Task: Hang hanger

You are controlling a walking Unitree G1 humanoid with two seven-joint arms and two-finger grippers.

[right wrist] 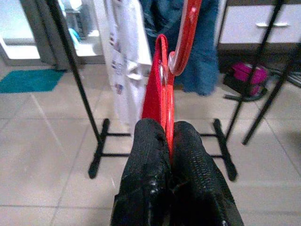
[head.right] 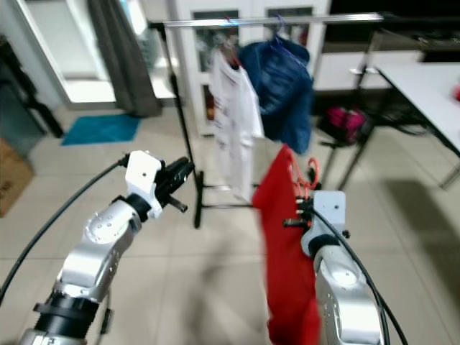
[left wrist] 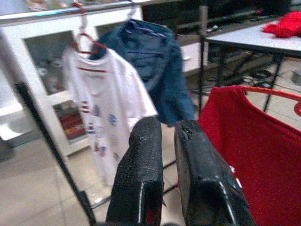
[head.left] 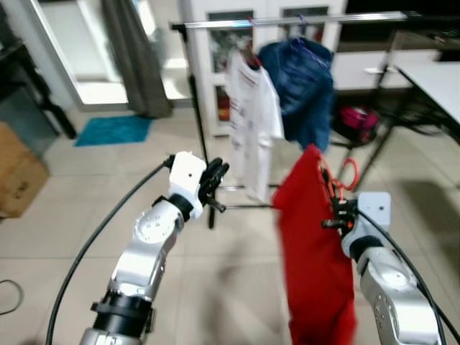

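A red garment (head.left: 316, 251) hangs on an orange-red hanger (right wrist: 162, 84), whose hook (head.left: 348, 172) curls up beside it. My right gripper (head.left: 336, 214) is shut on the hanger, low on the right and well short of the rack. The silver rail (head.left: 302, 20) of the clothes rack runs across the top, with a white T-shirt (head.left: 251, 122) and a blue jacket (head.left: 302, 86) hanging on it. My left gripper (head.left: 217, 181) is raised at the middle left, fingers (left wrist: 141, 179) close together with nothing between them, pointing toward the rack's black post (head.left: 198, 122).
The rack's black base (right wrist: 101, 146) stands on the tiled floor ahead. A white table (head.left: 438, 79) is on the right, with a pink bag (head.left: 356, 122) under it. A cardboard box (head.left: 18, 172), a teal mat (head.left: 111, 129) and a grey curtain (head.left: 136, 57) are on the left.
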